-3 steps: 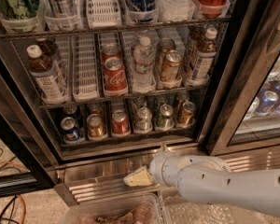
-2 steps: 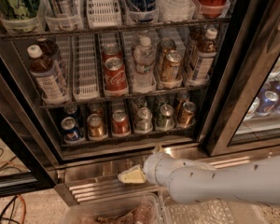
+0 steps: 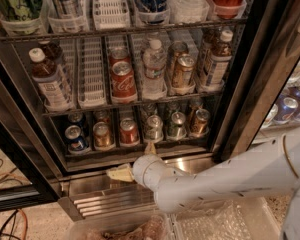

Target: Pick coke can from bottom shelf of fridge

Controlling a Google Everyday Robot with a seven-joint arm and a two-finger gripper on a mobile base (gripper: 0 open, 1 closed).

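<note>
Your arm point(image 3: 225, 176) is a fat white tube with a smooth, slightly glossy shell. There's a thin seam ring just behind the rounded white wrist cap point(image 3: 146, 170) and a curved tan seam line further up, near the right edge. The end effector point(image 3: 132, 160) sits low, just in front of the fridge's point(image 3: 242, 99) steel base. Its two fingers point(image 3: 119, 174) are pale cream-yellow, tapered and spread apart.

Red coke can point(image 3: 129, 131) upright, 3rd lane on bottom shelf point(image 3: 90, 153) of fridge point(image 3: 240, 99); pincer point(image 3: 135, 160) spread wide, just at can's 6 o'clock.
</note>
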